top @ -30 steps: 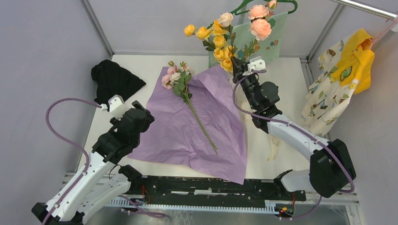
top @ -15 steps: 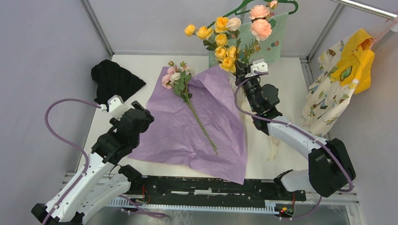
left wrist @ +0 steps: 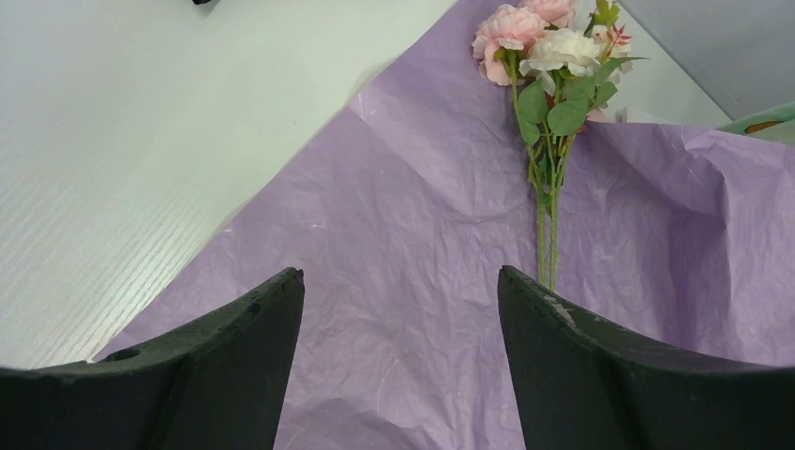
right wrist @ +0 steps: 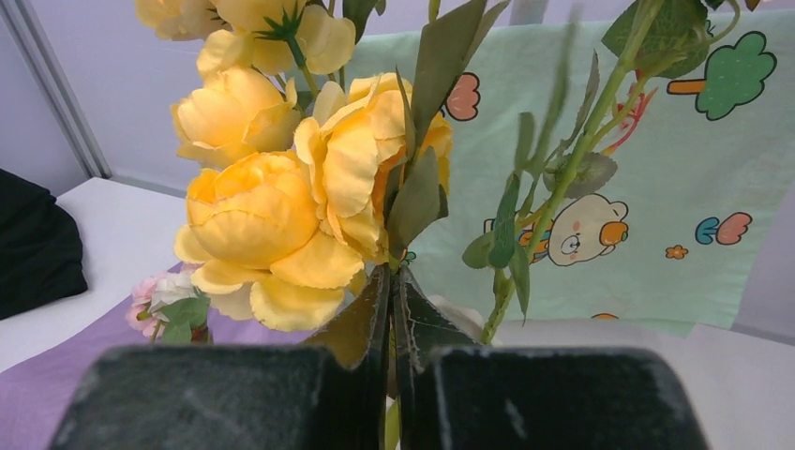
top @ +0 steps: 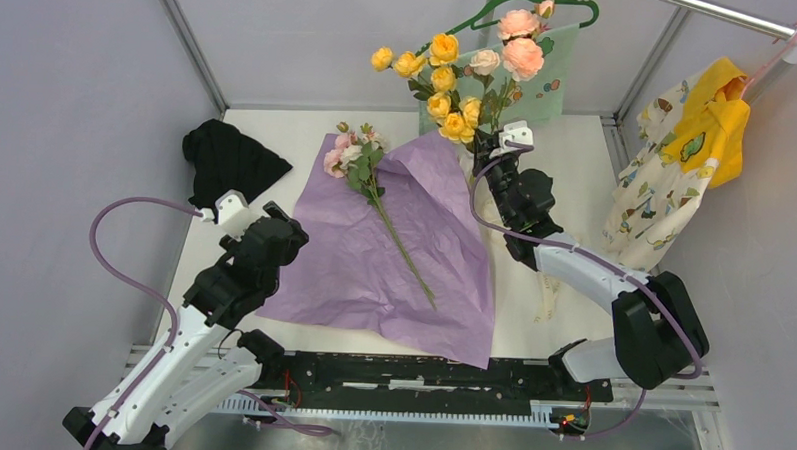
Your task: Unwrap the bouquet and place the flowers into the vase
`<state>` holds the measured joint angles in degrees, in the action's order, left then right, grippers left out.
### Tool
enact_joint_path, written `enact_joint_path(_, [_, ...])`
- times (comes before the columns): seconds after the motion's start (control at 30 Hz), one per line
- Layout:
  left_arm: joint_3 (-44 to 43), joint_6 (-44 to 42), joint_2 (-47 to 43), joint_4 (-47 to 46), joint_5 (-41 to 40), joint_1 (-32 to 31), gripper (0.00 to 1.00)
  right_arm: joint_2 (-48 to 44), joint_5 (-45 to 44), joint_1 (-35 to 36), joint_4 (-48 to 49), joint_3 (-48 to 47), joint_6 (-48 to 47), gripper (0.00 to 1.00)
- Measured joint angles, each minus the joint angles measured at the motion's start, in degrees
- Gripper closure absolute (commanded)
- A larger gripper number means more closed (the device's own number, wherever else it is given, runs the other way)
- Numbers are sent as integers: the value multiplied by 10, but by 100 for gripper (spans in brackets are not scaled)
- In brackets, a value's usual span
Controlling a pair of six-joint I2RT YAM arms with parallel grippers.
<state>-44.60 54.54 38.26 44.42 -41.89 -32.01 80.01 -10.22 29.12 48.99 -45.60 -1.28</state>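
The purple wrapping paper (top: 373,254) lies spread flat on the table. Two stems of pink and cream flowers (top: 357,159) (left wrist: 548,56) rest on it. My right gripper (top: 484,143) (right wrist: 392,281) is shut on the stem of a spray of yellow roses (top: 442,81) (right wrist: 281,206), held upright at the paper's far right corner. Peach roses (top: 521,44) stand upright just behind them. The vase is mostly hidden under my right arm; a white edge (right wrist: 455,311) shows behind the fingertips. My left gripper (top: 279,231) (left wrist: 401,277) hangs open above the paper's near left part, holding nothing.
A black cloth (top: 227,159) lies at the far left of the table. A green printed cloth (top: 534,90) hangs on a hanger at the back. Yellow and patterned clothes (top: 692,145) hang at the right. A cream ribbon (top: 547,285) lies right of the paper.
My right gripper has shifted slightly right and down with the yellow roses. The left arm has stayed still.
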Motion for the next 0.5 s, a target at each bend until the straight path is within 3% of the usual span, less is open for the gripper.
enact_joint_path(0.23, [0, 0, 2, 0, 0, 0, 18, 6, -17, 0, -19, 0, 4, 63])
enact_joint_path(0.5, [0, 0, 4, 0, 0, 0, 18, 7, -25, 0, -38, 3, 4, 49])
